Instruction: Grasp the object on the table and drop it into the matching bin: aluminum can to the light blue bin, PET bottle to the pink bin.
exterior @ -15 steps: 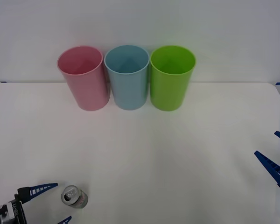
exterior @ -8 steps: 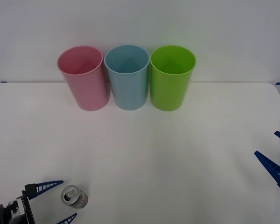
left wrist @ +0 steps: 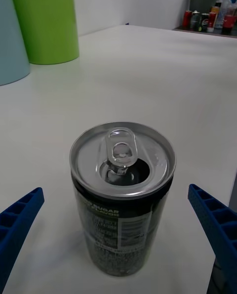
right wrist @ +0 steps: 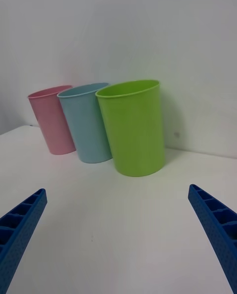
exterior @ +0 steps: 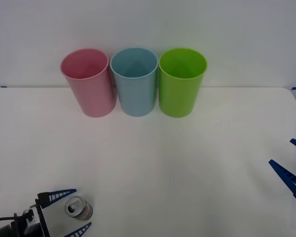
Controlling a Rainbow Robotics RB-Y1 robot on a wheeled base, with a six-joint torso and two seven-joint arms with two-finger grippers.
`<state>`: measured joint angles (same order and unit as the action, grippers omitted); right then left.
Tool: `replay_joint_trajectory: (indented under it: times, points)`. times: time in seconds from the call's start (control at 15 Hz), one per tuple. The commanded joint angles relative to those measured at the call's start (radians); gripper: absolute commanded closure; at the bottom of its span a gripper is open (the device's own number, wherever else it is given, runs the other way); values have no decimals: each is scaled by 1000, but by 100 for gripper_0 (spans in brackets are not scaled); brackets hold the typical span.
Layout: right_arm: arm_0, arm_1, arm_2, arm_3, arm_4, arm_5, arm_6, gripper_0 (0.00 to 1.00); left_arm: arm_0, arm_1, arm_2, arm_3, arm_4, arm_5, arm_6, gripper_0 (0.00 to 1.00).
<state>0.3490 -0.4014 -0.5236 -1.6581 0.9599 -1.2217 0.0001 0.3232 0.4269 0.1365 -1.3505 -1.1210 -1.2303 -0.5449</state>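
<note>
Aluminum can (exterior: 78,208): stands upright near the front-left corner of the white table (exterior: 187,163), pull tab up, mouth opened. It rests free on the surface, between the two blue ribbed fingers of the left gripper (exterior: 70,210) and touched by neither.

Left gripper: low at the table's front-left, fingers spread wide with the can centred in the gap, as the left wrist view confirms (left wrist: 122,195).

Step in hand: grasp of the can. It would go best if the fingers advance until the can body sits deep between the pads, then close squarely on the cylinder wall below the rim; a thin can likely dents under a hard squeeze and may tip if one finger arrives first.

Light blue bin (exterior: 134,80): upright at the table's far edge, the proper destination. Its rim sits just beside the pink bin (exterior: 87,81) on one side and the lime green bin (exterior: 182,80) on the other, possibly touching; the view does not settle it. The drop wants centring over the blue rim.

Right gripper (exterior: 293,165): parked at the table's right edge, fingers apart, holding nothing.

Open room: bare tabletop lies between can and bins. The can stands close to the front edge, so any push should go inward.
</note>
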Motion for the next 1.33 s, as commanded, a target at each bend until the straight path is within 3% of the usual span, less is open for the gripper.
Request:
replay_joint_trajectory:
  times: [0.07,0.6,0.67,0.73,0.8,1.33]
  points:
    - [0,0,0,0,0,0,0,0,-12,-16,0,2,-22,3,0,0]
    - [0,0,0,0,0,0,0,0,-24,-20,-1,2,-40,6,3,0]
    - [0,0,0,0,0,0,0,0,-24,-20,-1,2,-42,6,3,20]
    - [0,0,0,0,0,0,0,0,-24,-20,-1,2,-42,6,3,81]
    - [0,0,0,0,0,0,0,0,-26,-23,-1,2,-42,8,0,97]
    - [0,0,0,0,0,0,0,0,-24,-25,0,2,-36,12,6,100]
